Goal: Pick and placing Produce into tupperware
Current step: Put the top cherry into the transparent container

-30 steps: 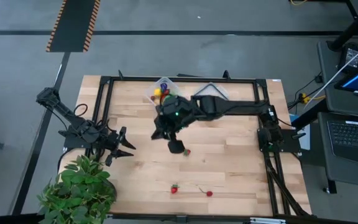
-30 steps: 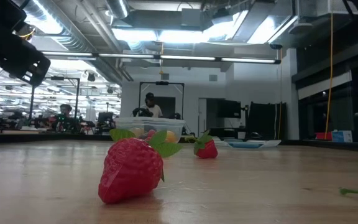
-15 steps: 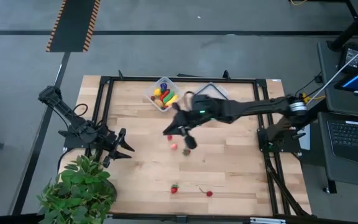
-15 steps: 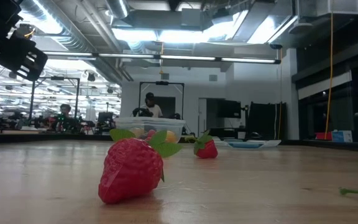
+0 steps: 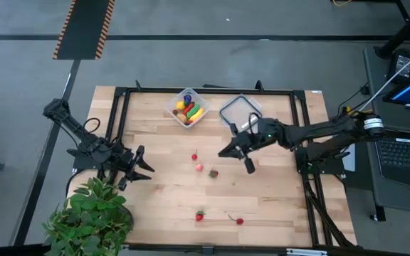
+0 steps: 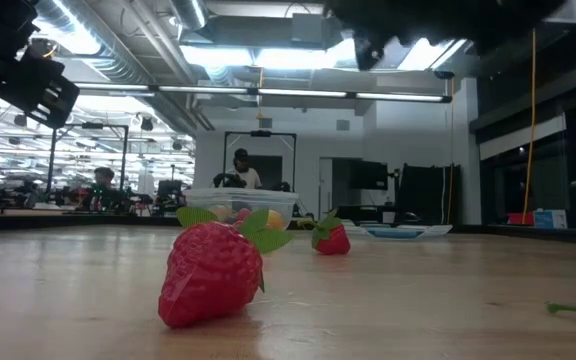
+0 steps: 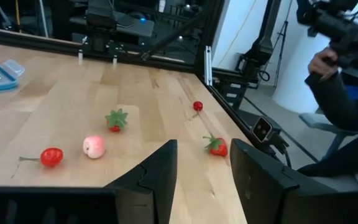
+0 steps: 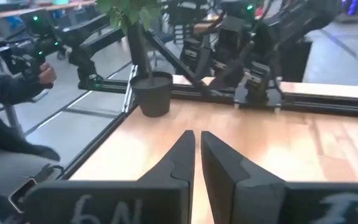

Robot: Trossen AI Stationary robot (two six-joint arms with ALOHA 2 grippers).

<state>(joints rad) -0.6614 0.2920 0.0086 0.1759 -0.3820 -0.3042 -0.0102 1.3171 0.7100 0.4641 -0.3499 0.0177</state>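
Note:
The clear tub (image 5: 187,108) stands at the table's far middle with yellow, red, green and purple pieces inside; it also shows in the low view (image 6: 240,205). Loose produce lies on the wood: a small red piece (image 5: 194,157), a pink one (image 5: 199,168), a green-topped strawberry (image 5: 213,173), another strawberry (image 5: 200,215) and a cherry (image 5: 239,221). My right gripper (image 5: 225,152) is shut and empty, above the table right of these pieces, pointing left. My left gripper (image 5: 142,165) is open and empty at the table's left (image 7: 204,180).
The flat lid (image 5: 239,109) with a white label lies right of the tub. A potted plant (image 5: 91,213) stands at the near left corner. A black frame (image 5: 205,91) runs round the table. A person's arm (image 7: 347,93) shows beyond the table in the left wrist view.
My right gripper has swung away from beside the tub toward the table's right edge, staying above the table. The tub and the loose pieces have not moved.

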